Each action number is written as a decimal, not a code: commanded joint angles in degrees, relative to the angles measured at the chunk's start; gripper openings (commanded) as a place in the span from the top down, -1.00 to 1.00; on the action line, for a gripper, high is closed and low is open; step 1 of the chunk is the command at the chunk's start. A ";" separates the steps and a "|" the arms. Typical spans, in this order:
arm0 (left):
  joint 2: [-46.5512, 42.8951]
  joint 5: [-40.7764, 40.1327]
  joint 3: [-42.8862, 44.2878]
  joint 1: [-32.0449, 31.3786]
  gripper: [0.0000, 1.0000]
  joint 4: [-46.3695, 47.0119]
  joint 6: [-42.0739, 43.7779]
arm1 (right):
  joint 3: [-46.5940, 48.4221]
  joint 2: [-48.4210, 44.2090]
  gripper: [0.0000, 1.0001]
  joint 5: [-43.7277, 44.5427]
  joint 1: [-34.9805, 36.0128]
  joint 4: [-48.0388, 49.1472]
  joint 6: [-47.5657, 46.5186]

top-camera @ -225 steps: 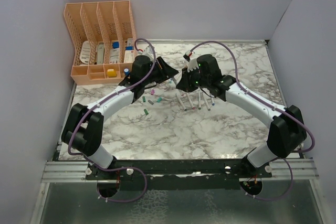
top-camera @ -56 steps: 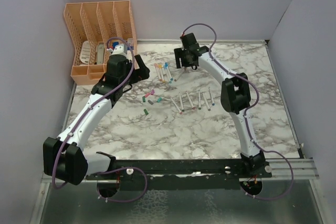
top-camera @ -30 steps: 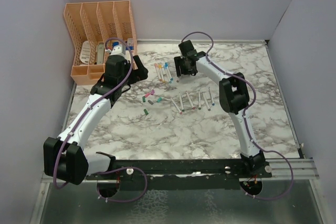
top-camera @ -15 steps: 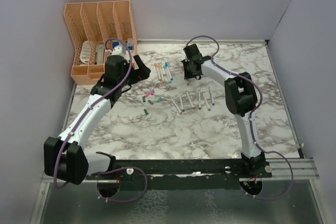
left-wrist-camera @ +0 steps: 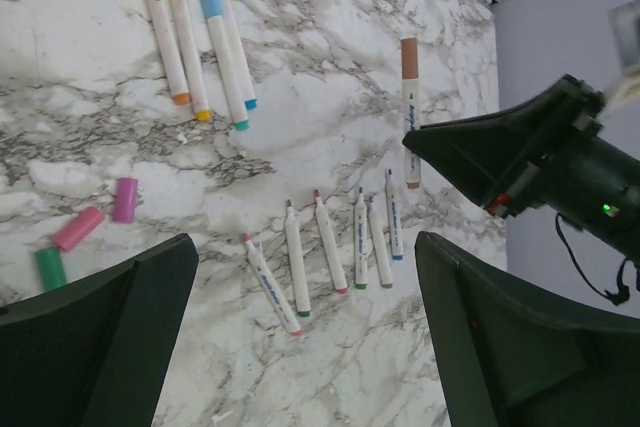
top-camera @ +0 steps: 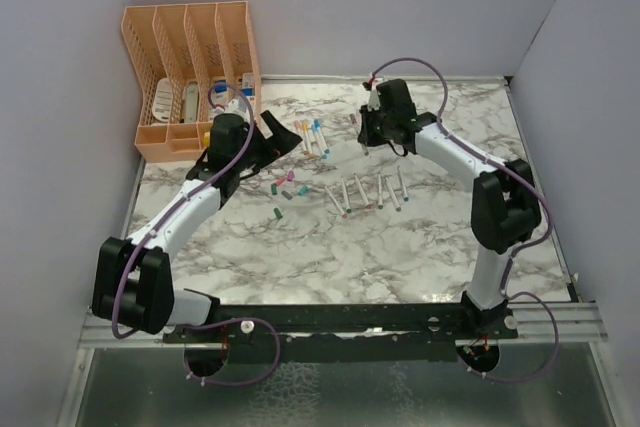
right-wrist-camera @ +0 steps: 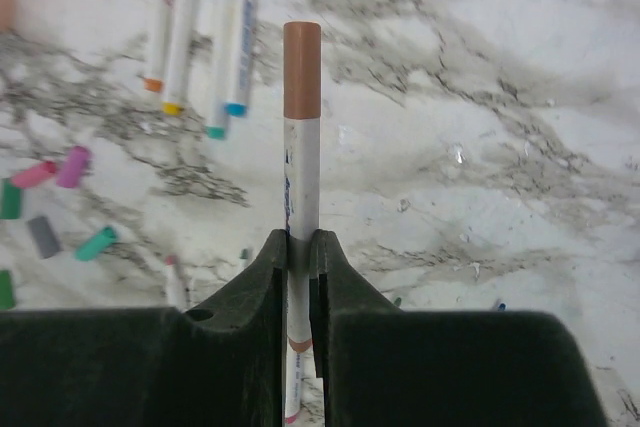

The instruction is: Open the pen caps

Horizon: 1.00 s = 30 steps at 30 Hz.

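My right gripper (right-wrist-camera: 301,247) is shut on a white pen (right-wrist-camera: 302,172) whose brown cap (right-wrist-camera: 302,67) points away from the jaws. From above, that gripper (top-camera: 372,135) is at the back middle of the table, and the left wrist view shows the same pen (left-wrist-camera: 410,117) held above the marble. My left gripper (top-camera: 290,139) hovers open and empty, a little to its left (left-wrist-camera: 305,242). Loose pen caps (top-camera: 286,187) in pink, green and grey lie on the table (left-wrist-camera: 98,217). Several capped pens (top-camera: 313,137) lie side by side, and several uncapped pens (top-camera: 365,191) form a row.
An orange desk organiser (top-camera: 190,72) stands at the back left, holding small items. Grey walls close in the marble table (top-camera: 330,257) on three sides. The capped pens (right-wrist-camera: 205,17) lie just left of the held pen in the right wrist view.
The right gripper closed on the brown-capped pen and swung right with it. The left gripper moved right, toward the capped pens, and stayed open.
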 commanded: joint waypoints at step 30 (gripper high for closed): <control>16.09 7.03 11.57 -7.67 -0.13 13.04 -6.39 | -10.87 -19.25 0.98 -13.81 9.97 6.81 0.44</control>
